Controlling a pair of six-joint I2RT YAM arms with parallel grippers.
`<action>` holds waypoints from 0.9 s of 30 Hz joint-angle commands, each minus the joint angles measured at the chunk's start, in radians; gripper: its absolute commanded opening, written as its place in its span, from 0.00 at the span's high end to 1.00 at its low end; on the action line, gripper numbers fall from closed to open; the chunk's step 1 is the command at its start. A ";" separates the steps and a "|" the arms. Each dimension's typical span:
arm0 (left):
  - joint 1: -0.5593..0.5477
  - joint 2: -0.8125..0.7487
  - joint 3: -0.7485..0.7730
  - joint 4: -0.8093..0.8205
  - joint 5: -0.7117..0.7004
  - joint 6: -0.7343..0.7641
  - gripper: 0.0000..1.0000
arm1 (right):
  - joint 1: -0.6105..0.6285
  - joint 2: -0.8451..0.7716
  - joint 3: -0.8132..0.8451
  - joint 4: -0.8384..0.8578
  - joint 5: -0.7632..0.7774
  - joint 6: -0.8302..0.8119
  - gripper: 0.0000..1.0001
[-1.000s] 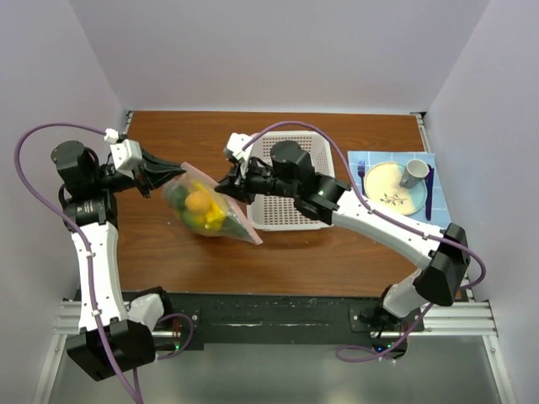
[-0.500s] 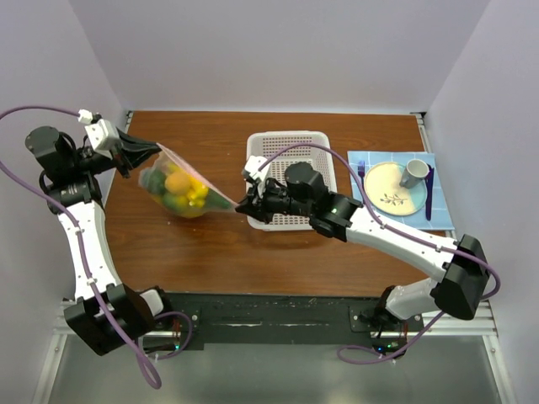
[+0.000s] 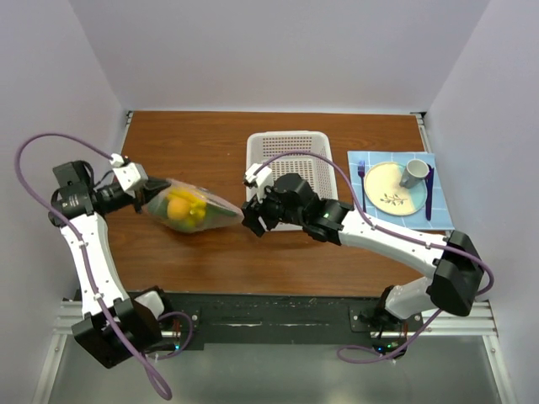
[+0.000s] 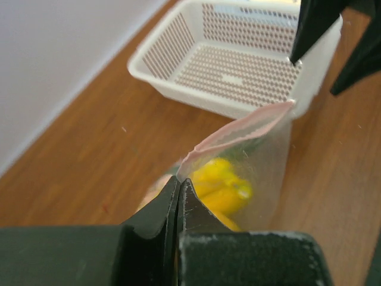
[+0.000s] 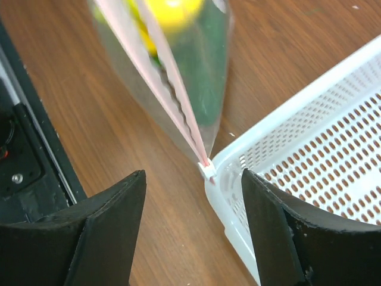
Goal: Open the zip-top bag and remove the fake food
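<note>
Between our two grippers, the zip-top bag [image 3: 221, 210] is hanging stretched out sideways, with the fake food [image 3: 179, 207] bunching up in its belly nearer the left one. We're pinching one end of the pink zip strip [image 4: 238, 126] with the left gripper [image 4: 180, 186], jaws squeezed right down on the plastic. Our right gripper [image 5: 193, 179] is sitting wide open with nothing in it. The strip's other end is poking into the gap between its fingers, right by the corner of the white basket [image 5: 309, 173]. We're thinking the trick is closing squarely on the strip end itself, not on the thin film beside it, and not catching the basket rim. The left should be holding firm so the bag isn't twisting.
</note>
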 commanded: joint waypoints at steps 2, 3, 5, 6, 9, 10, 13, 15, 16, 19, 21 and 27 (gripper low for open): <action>0.004 0.034 -0.076 -0.367 -0.160 0.323 0.99 | 0.049 -0.049 0.090 -0.023 0.083 0.102 0.29; 0.004 0.023 -0.089 -0.367 -0.172 0.317 0.98 | 0.075 -0.048 0.094 -0.019 0.084 0.105 0.31; 0.004 0.006 -0.097 -0.367 -0.193 0.311 0.95 | 0.098 -0.056 0.084 0.033 0.083 0.125 0.37; 0.004 -0.015 -0.097 -0.367 -0.197 0.311 0.95 | 0.118 -0.062 0.058 0.061 0.083 0.132 0.45; 0.003 -0.063 -0.080 -0.367 -0.197 0.289 0.95 | 0.127 -0.051 0.030 0.141 0.093 0.165 0.63; 0.004 -0.075 -0.076 -0.367 -0.194 0.285 0.95 | 0.127 -0.028 0.031 0.164 0.097 0.184 0.67; 0.004 -0.116 -0.060 -0.367 -0.192 0.269 0.95 | 0.129 0.021 0.050 0.190 0.072 0.214 0.74; 0.004 -0.138 -0.050 -0.367 -0.187 0.262 0.95 | 0.135 0.043 0.057 0.204 0.060 0.224 0.76; 0.004 -0.143 -0.047 -0.367 -0.183 0.260 0.95 | 0.136 0.059 0.059 0.216 0.060 0.234 0.77; 0.004 -0.150 -0.036 -0.367 -0.171 0.237 0.96 | 0.140 0.084 0.067 0.236 0.052 0.247 0.79; 0.003 -0.152 -0.033 -0.367 -0.167 0.232 0.96 | 0.143 0.105 0.076 0.239 0.052 0.254 0.80; -0.017 -0.173 -0.060 -0.367 -0.170 0.225 0.96 | 0.143 0.148 0.106 0.264 0.063 0.272 0.80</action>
